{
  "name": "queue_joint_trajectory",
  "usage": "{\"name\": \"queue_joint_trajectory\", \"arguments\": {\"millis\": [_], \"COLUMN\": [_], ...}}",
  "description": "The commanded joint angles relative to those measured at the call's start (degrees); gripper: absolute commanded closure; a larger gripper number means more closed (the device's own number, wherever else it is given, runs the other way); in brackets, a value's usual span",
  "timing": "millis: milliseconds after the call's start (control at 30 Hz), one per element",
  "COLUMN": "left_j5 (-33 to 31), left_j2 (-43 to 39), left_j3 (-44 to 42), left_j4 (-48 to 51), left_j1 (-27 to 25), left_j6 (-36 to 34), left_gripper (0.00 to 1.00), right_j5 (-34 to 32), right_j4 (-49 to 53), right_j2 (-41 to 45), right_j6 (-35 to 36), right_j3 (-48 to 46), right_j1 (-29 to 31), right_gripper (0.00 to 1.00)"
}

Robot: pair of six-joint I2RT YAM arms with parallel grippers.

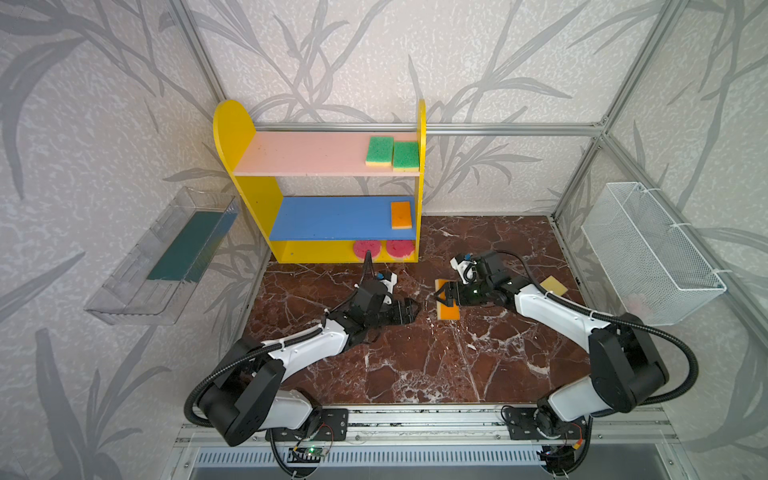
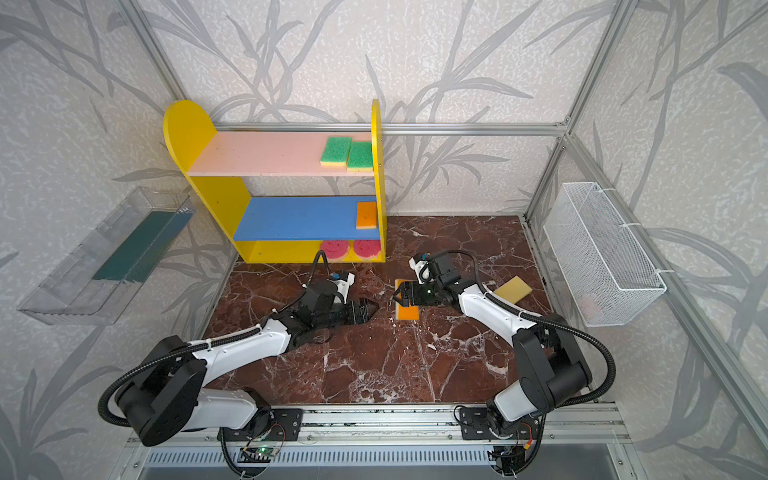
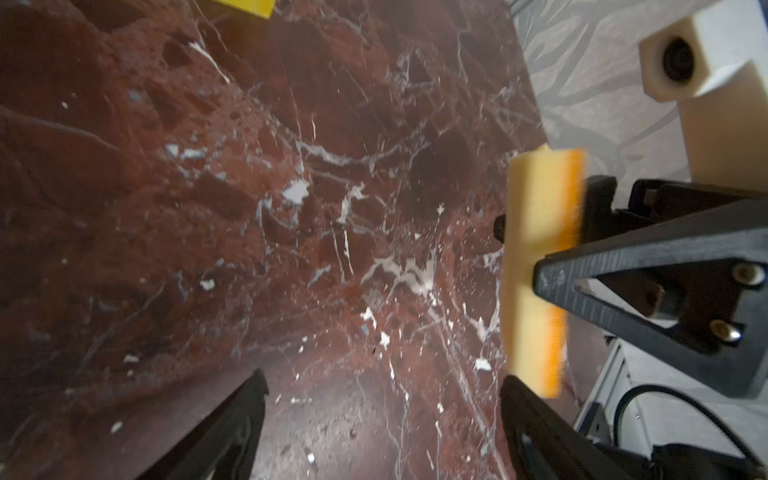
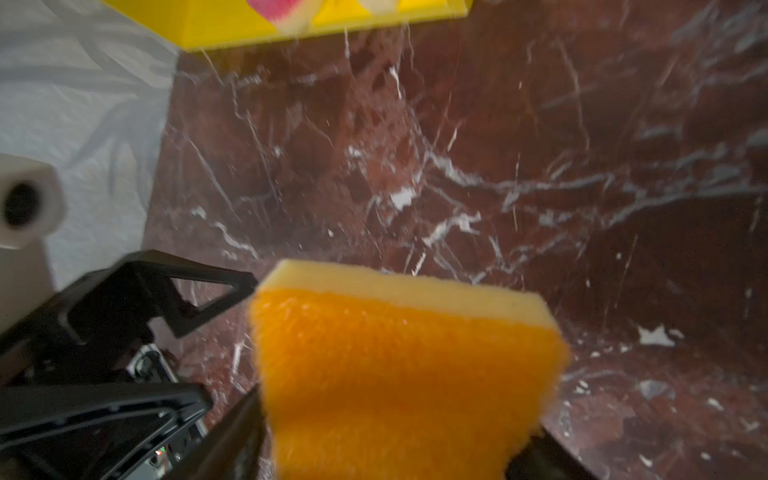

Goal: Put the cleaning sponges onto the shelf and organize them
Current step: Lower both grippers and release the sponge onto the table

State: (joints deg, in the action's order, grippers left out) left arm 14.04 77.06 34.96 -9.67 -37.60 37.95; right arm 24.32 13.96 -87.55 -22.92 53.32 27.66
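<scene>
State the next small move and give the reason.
Probably the right gripper should lift the orange sponge it seems to pinch toward the blue board, beside the shelved orange sponge. The left gripper is open and empty, and the shelf groups colours together.

Seven sponges (image 1: pixel 379 151), one shelf (image 1: pixel 253 195)

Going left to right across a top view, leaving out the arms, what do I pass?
clear tray → shelf → orange sponge → yellow sponge → wire basket
</scene>
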Motion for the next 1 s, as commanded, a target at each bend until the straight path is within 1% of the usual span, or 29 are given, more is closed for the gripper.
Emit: {"name": "queue_joint_trajectory", "arguments": {"millis": [0,33,67,200,267,333,433,567,600,767,967], "left_j5": [-9.42,-10.29,-11.09,-14.29,-14.01,-13.65,-14.03,-14.92,-15.05,-16.56,-18.36], "left_j2": [-2.56,-2.92,-2.96,-2.34,-1.79,-1.63,-1.88,-2.08,-2.20,-3.83,-5.58], "left_j3": [0.67,0.93,1.35,3.64,4.39,4.27,2.94,2.77,2.66,1.57,0.55], "left_j4": [6.95,7.61,8.50,11.93,13.07,12.83,11.03,10.99,10.95,10.56,12.34], "left_j1": [-1.86,-2.43,-3.17,-6.29,-6.60,-6.60,-6.60,-6.60,-6.56,-6.56,-6.45], "left_j6": [-4.38,-4.49,-4.75,-5.69,-5.26,-4.48,-3.24,-2.54,-2.55,-2.41,-2.52], "left_gripper": [0.11,0.10,0.10,0.10,0.11,0.11,0.12,0.12,0.12,0.12,0.12], "right_j5": [-4.23,-3.67,-3.13,-1.78,-0.07,3.48,11.99,20.27,21.27,20.93,20.54], "right_j4": [3.65,3.16,2.78,2.45,1.82,-0.57,-7.03,-12.07,-13.68,-16.46,-19.37], "right_j2": [-0.40,-0.34,-0.08,1.03,1.33,0.88,-0.96,-5.09,-5.73,-6.55,-7.93], "right_j6": [2.85,2.56,2.23,1.54,1.32,0.48,-1.80,-3.35,-4.24,-5.56,-6.93], "right_j3": [-0.19,-0.15,-0.06,0.45,-0.46,-2.69,-6.72,-8.22,-8.77,-10.99,-12.61], "right_j1": [0.63,0.64,0.64,0.05,-1.54,-3.96,-7.96,-8.33,-8.19,-7.12,-2.33], "right_gripper": [0.04,0.01,0.01,0.01,0.01,0.01,0.01,0.01,0.02,0.04,0.06]}}
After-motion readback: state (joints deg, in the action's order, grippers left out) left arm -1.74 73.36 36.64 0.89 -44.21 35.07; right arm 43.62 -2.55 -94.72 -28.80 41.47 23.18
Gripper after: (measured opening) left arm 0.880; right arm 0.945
